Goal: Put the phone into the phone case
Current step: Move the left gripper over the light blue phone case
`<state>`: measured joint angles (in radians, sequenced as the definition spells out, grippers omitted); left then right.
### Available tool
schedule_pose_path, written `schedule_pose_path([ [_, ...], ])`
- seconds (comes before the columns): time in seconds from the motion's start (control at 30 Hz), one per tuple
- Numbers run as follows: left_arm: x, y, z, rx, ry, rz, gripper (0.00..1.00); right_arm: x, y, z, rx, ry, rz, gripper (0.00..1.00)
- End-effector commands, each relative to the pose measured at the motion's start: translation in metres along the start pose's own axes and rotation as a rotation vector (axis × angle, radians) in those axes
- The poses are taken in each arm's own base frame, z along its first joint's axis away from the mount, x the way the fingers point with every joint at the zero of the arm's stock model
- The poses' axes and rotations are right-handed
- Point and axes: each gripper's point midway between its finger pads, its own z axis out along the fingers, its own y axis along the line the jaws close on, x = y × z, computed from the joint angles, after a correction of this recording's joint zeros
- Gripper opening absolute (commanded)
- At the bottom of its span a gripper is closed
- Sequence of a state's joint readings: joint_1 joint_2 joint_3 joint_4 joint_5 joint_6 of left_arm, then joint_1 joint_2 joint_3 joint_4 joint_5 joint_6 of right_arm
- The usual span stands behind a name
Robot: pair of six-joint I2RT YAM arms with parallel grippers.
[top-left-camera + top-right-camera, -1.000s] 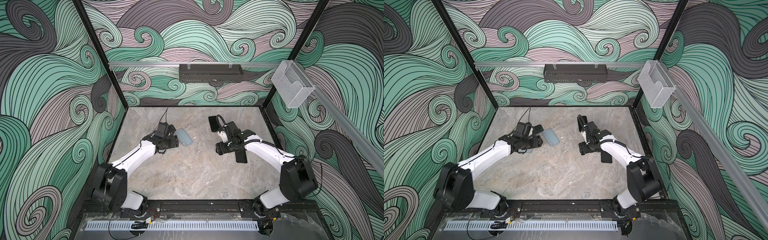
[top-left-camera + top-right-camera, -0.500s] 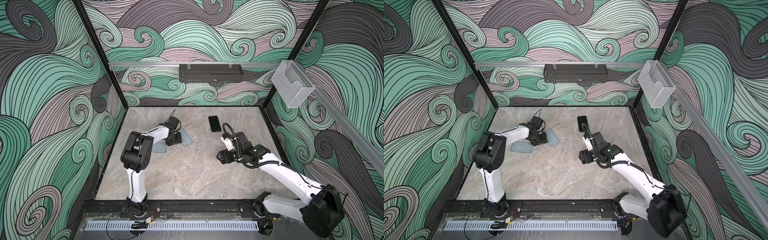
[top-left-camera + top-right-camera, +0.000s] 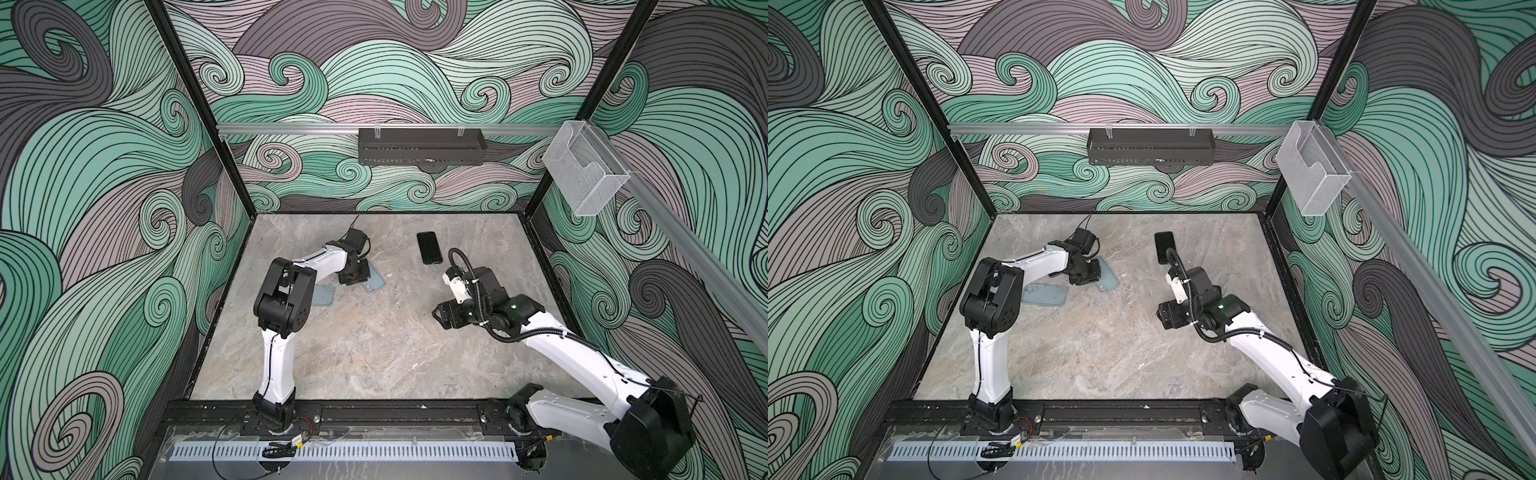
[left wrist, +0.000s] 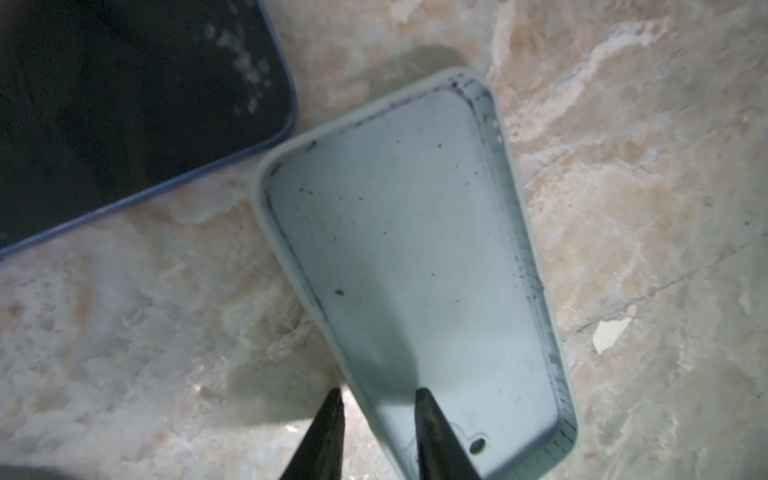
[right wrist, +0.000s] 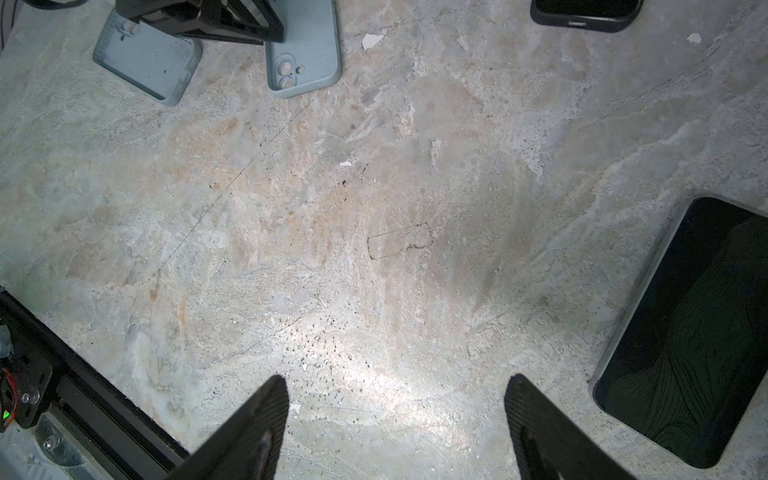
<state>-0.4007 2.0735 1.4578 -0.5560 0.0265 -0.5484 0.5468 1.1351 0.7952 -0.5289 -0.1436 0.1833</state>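
My left tool [image 4: 378,395] straddles side wall of phone case [image 4: 415,249], far left on desk [image 3: 374,353]; jaws narrow, not pinching. My right tool [image 5: 397,386] gapes wide, empty; phone [image 5: 685,332] flat just beside it. Case pale blue, matte, raised rim, speckled inside. Phone glossy black slab. Desk marbled stone. Pale blue cases: two, second case [image 3: 322,295] nearer. Dark phones: three, cased phone [image 3: 429,247] far.

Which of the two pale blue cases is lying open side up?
Both. The speckled case shows its hollow inside and raised rim. The other pale blue case lies open side up too, with its round camera holes showing.
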Motion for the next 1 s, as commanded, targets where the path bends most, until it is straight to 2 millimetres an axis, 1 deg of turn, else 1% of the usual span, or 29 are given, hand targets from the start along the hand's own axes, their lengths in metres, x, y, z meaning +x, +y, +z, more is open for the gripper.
schedule_pose_path([
  [0.0,0.021,0.015,0.009,-0.119,0.068,0.063,0.24,-0.002,0.003,-0.005,-0.009,-0.029,0.002,0.83],
  [0.07,0.023,0.014,0.008,-0.133,0.07,0.084,0.19,-0.002,0.002,-0.006,-0.005,-0.034,0.002,0.83],
  [0.13,0.025,0.012,0.004,-0.143,0.069,0.112,0.17,-0.004,0.002,-0.007,-0.001,-0.043,0.003,0.83],
  [0.23,0.026,0.01,-0.006,-0.185,0.058,0.184,0.13,-0.005,0.001,-0.01,0.004,-0.056,0.006,0.83],
  [0.27,0.027,0.009,-0.009,-0.2,0.061,0.214,0.1,-0.006,0.001,-0.011,0.006,-0.063,0.005,0.83],
  [0.33,0.027,0.01,-0.018,-0.238,0.06,0.265,0.01,-0.007,0.0,-0.015,0.013,-0.078,0.008,0.83],
  [0.37,0.028,0.01,-0.021,-0.25,0.062,0.285,0.0,-0.008,-0.001,-0.017,0.02,-0.087,0.011,0.83],
  [0.5,0.034,0.008,-0.034,-0.227,0.079,0.356,0.0,-0.012,-0.009,-0.028,0.069,-0.132,0.023,0.83],
  [0.63,0.043,-0.003,-0.048,-0.158,0.089,0.482,0.0,-0.012,-0.021,-0.037,0.138,-0.164,0.036,0.84],
  [0.73,0.052,-0.011,-0.059,-0.152,0.089,0.615,0.0,-0.009,-0.027,-0.039,0.169,-0.157,0.038,0.85],
  [0.83,0.064,-0.018,-0.067,-0.185,0.091,0.756,0.0,-0.005,-0.033,-0.037,0.205,-0.122,0.052,0.85],
  [0.9,0.072,-0.023,-0.07,-0.202,0.091,0.83,0.0,-0.004,-0.033,-0.037,0.212,-0.102,0.061,0.85],
  [0.97,0.081,-0.033,-0.071,-0.184,0.082,0.893,0.0,-0.004,-0.034,-0.039,0.214,-0.099,0.074,0.85],
])
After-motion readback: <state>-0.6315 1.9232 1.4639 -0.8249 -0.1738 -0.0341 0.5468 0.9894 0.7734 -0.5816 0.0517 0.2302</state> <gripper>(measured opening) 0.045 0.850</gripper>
